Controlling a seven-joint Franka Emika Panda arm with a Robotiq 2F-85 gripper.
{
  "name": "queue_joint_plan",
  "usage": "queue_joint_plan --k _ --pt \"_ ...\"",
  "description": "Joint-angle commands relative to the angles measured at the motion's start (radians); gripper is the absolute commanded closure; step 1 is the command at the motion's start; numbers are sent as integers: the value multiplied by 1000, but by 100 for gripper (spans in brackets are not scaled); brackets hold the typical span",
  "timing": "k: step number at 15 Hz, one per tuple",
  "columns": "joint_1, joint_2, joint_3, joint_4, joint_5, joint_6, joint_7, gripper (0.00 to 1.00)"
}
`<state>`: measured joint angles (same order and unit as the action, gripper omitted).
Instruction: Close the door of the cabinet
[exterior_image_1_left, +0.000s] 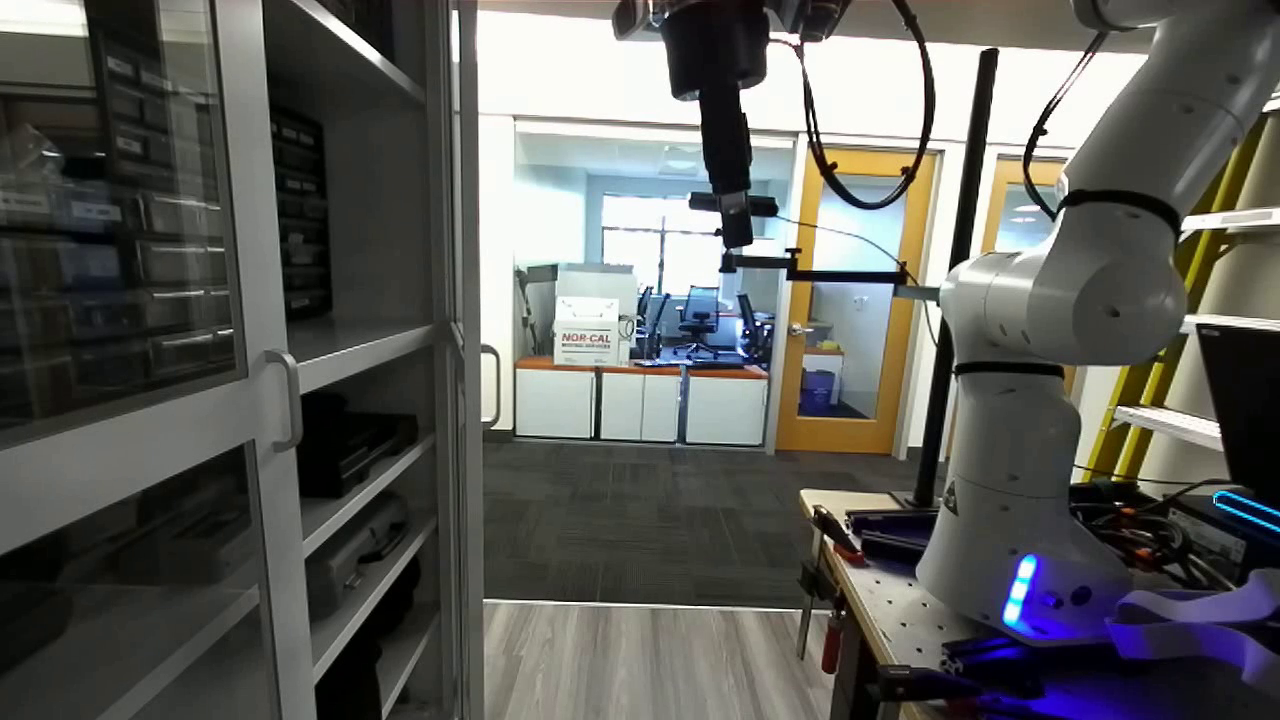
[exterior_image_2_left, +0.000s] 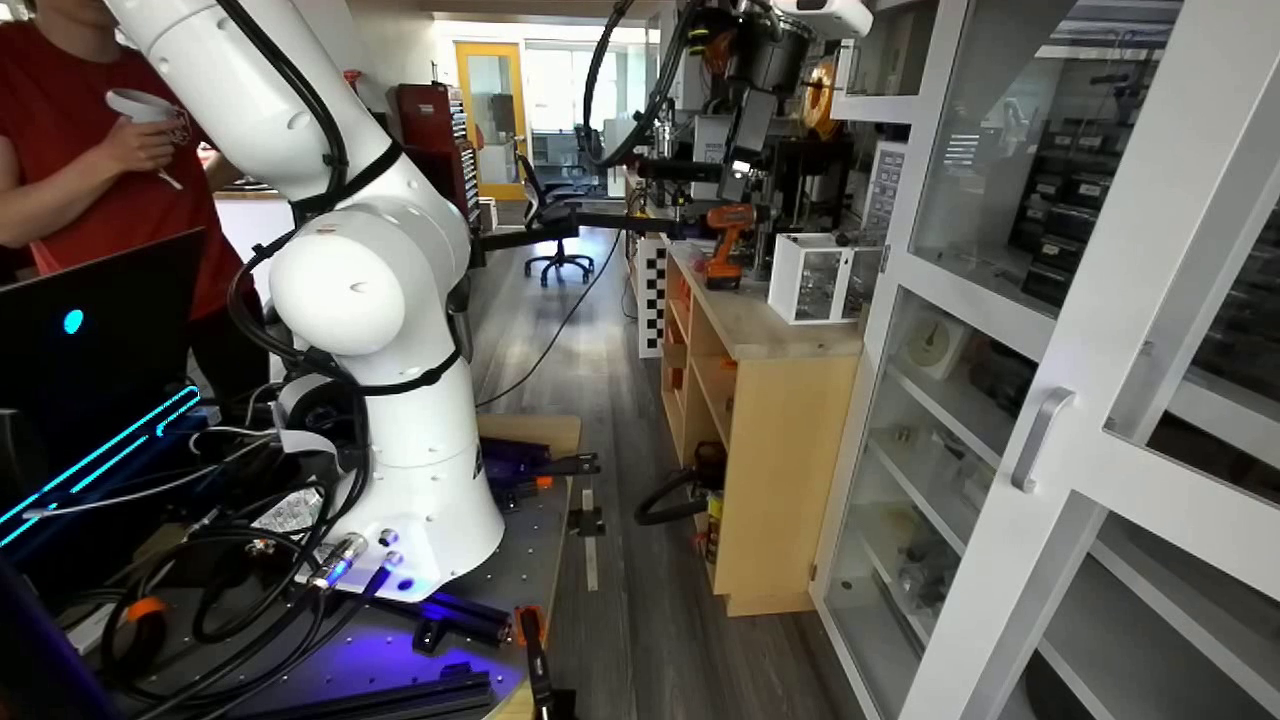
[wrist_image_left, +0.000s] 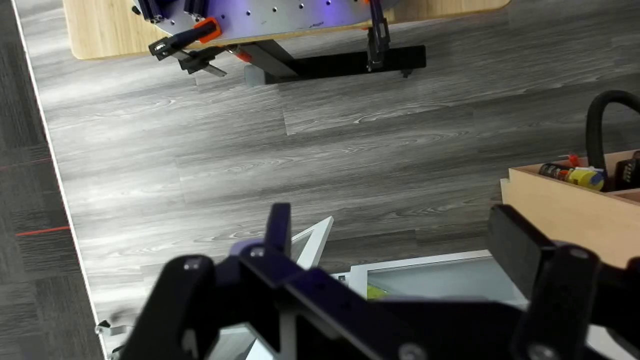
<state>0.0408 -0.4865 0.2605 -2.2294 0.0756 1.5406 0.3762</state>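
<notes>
The pincer (wrist_image_left: 389, 227) is spread wide, its fingers (wrist_image_left: 278, 227) well apart; in the wrist view, floor (wrist_image_left: 300, 165) and part of the cabinet (exterior_image_1_left: 380, 230) show between them. In both exterior views it hangs apart from the door (exterior_image_2_left: 1190, 512), which stands swung out from the cabinet front, across the floor from the tabletop (wrist_image_left: 110, 35). A NOR-CAL carton (exterior_image_1_left: 587, 330) and a red-shirted person (exterior_image_2_left: 150, 230), head mostly cut off, each show in a single exterior view. In the wrist view the pincer hides much of the door.
</notes>
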Motion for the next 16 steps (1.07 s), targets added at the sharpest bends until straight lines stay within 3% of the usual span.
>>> queue_joint_plan --k 1,9,16 --pt "18 3 -15 2 -6 -1 7 0" --pt "9 -18 -37 -25 -23 49 -7 0" --pt "8 -81 -75 -94 -42 177 -49 0"
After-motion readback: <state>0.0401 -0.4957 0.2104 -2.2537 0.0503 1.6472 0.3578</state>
